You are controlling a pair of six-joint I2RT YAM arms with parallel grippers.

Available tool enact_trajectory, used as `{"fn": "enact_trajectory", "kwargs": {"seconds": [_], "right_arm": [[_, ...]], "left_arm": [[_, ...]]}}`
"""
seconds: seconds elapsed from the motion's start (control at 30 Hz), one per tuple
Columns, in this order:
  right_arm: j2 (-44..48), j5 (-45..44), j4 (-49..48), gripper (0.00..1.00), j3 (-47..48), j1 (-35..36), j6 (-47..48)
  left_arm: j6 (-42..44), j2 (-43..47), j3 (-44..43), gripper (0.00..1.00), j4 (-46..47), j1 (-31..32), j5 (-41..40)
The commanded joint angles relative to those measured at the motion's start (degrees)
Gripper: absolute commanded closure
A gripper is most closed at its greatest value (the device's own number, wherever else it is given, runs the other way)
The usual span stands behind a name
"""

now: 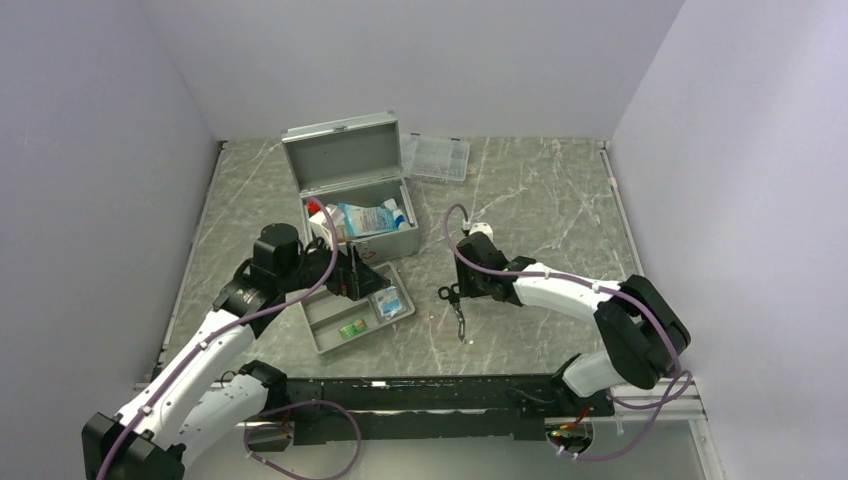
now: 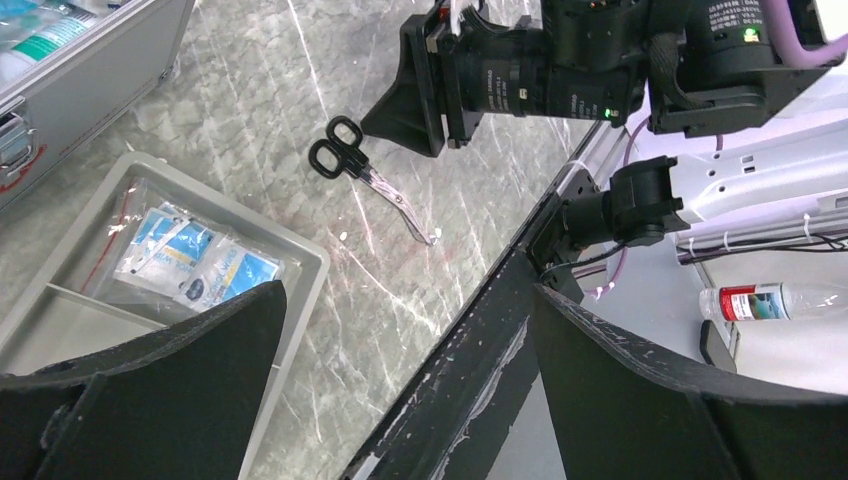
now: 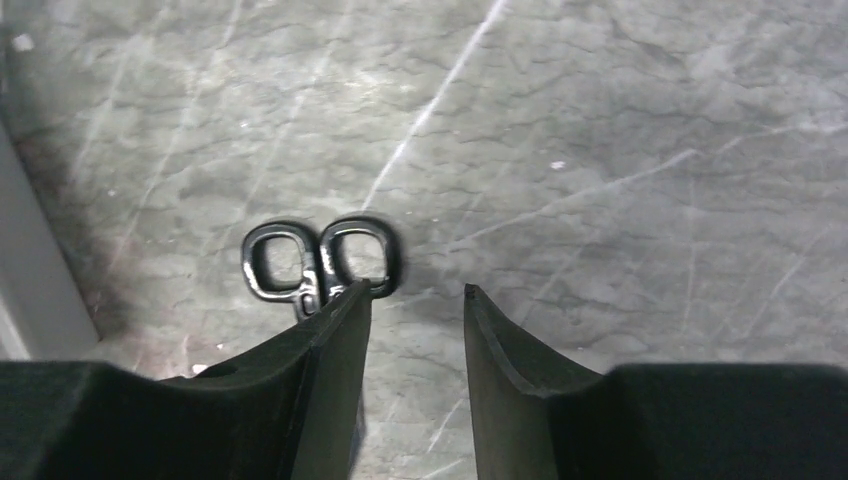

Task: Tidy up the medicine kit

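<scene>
The medicine kit [image 1: 392, 243] stands at about 11 o'clock on the tabletop [image 1: 540, 200], its lid tipped back so the bottles and packets inside can be reached from above. Just in front of it, at 8 o'clock, lies a shallow grey tray [image 1: 318, 336] holding blue-and-white packets [image 2: 195, 265] in one section, probably set out for sorting. A clear plastic case [image 1: 436, 158] sits at 12 o'clock, behind the kit. The scissors [image 3: 315, 260] lie flat on the tabletop at about 5 o'clock, handles toward the kit. The right claw [image 3: 415, 290] hangs low over them, partly spread with nothing between its fingers; one finger [image 3: 320, 350] overlaps the scissors just below the handles, so they seem to be lying free. The left claw [image 2: 405, 290] is spread wide and empty above the tray's far edge, likely waiting for a packet.
</scene>
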State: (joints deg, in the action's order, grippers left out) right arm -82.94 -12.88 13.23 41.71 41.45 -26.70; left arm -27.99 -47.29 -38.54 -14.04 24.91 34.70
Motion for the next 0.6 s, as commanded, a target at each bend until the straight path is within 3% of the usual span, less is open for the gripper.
{"fn": "enact_trajectory", "kwargs": {"seconds": [0.0, 0.57], "right_arm": [[0.7, 1.7, -0.9, 0.59, -0.4, -2.3, -1.7], [-4.3, 3.2, -2.8, 0.66, 2.3, -2.6, -1.7]], "left_arm": [[-1.3, -0.1, 0.4, 0.01, 4.3, 0.5, 2.1], [-2.0, -2.1, 0.6, 0.02, 6.1, 0.6, 2.7]]}}
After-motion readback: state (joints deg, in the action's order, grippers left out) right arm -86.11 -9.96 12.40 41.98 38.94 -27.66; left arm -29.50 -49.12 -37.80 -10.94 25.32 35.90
